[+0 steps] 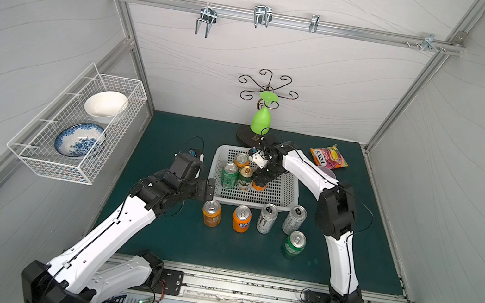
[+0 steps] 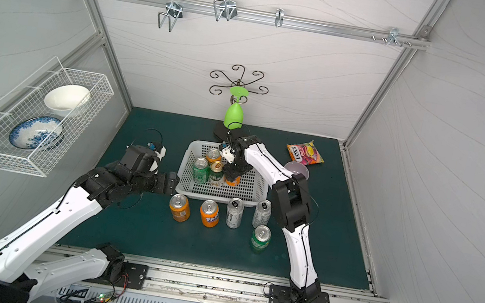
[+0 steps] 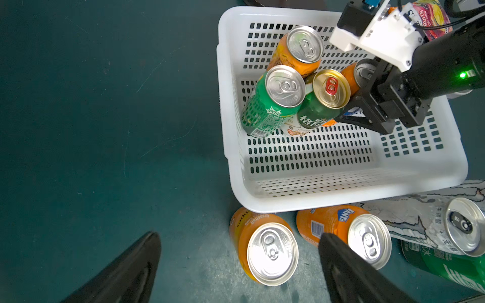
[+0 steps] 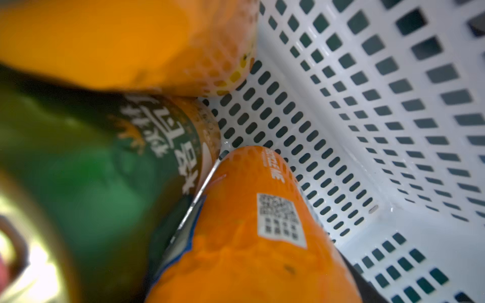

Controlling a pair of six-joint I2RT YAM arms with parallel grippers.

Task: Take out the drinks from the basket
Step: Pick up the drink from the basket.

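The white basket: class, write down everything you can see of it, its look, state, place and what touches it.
The white basket looks like plastic: rectangular, with slotted walls and floor and a smooth rolled rim. It sits upright on the green mat, open-topped. Four upright cans cluster toward one end: a green can, a gold-topped dark green can and two orange cans. The right gripper reaches inside, around one orange can. Outside, an orange can stands against the wall.

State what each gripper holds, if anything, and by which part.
The left gripper is open and holds nothing. The right gripper straddles the upper side of an orange can in the basket. Whether it grips yet cannot be told.
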